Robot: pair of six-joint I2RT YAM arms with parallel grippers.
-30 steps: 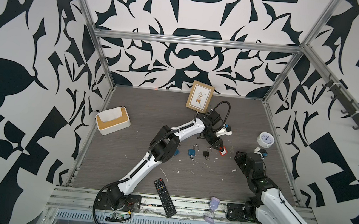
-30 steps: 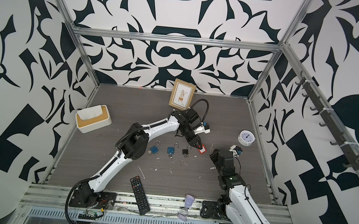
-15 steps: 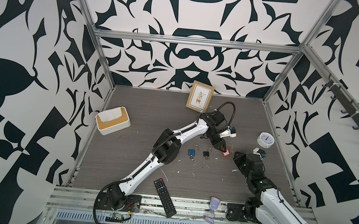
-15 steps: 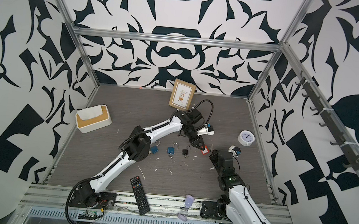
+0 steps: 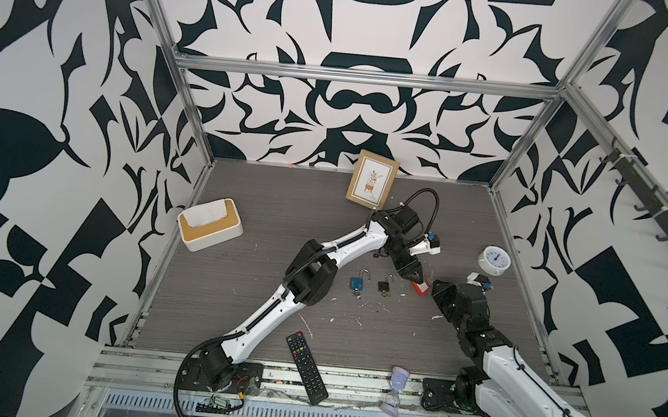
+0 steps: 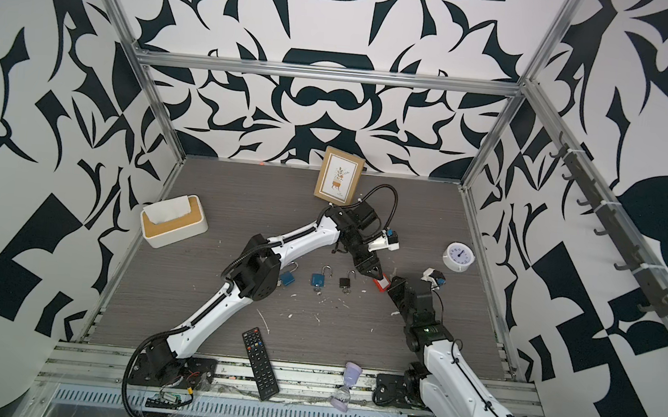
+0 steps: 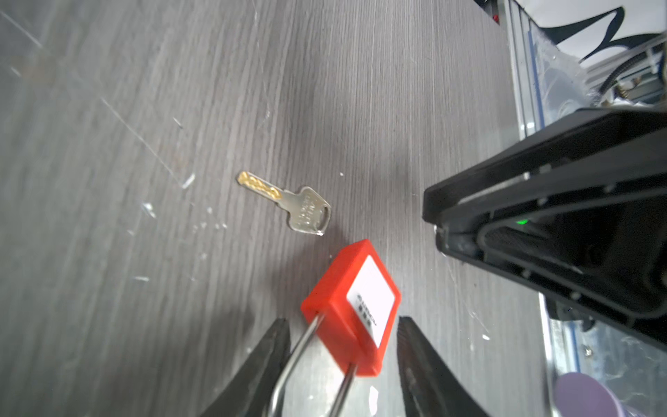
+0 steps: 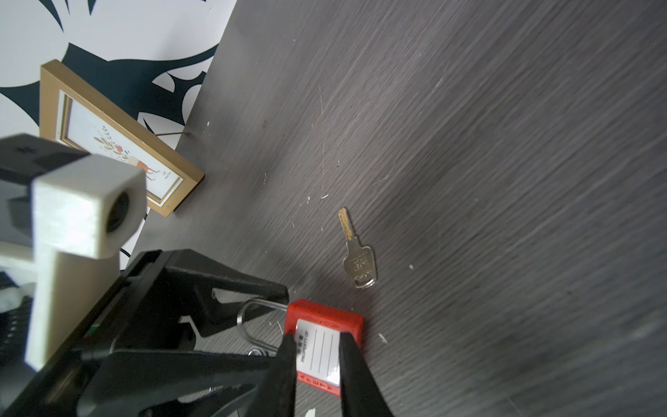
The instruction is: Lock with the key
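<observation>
The step in hand looks like a release: one gripper lets go of the lock while the other stands clear. The right gripper (image 8: 317, 341), nearest the front edge of the worktop (image 5: 283, 196), is part open and clear of the red padlock (image 8: 326, 317), holding nothing. If it grips the lock, it should hold firm and level so the keyway end stays reachable. The key (image 7: 288, 202) lies flat just beside the padlock, not touching it, toward the right edge about midway back. Being thin and flat, it probably calls for a steep fingertip pinch on its silver bow, leaving the brass-coloured blade free. The left gripper (image 7: 343, 321) stands half-wide, its fingers (image 7: 283, 346) on either side of the shackle (image 7: 299, 346) and touching neither leg. It should back straight off so it does not snag the loop. Whether the shackle is fully seated cannot be told. In both top views the right arm rises from the front rail, folded, wrist pitched down. The left arm stretches diagonally across the worktop and bends back so its gripper points toward the front.
</observation>
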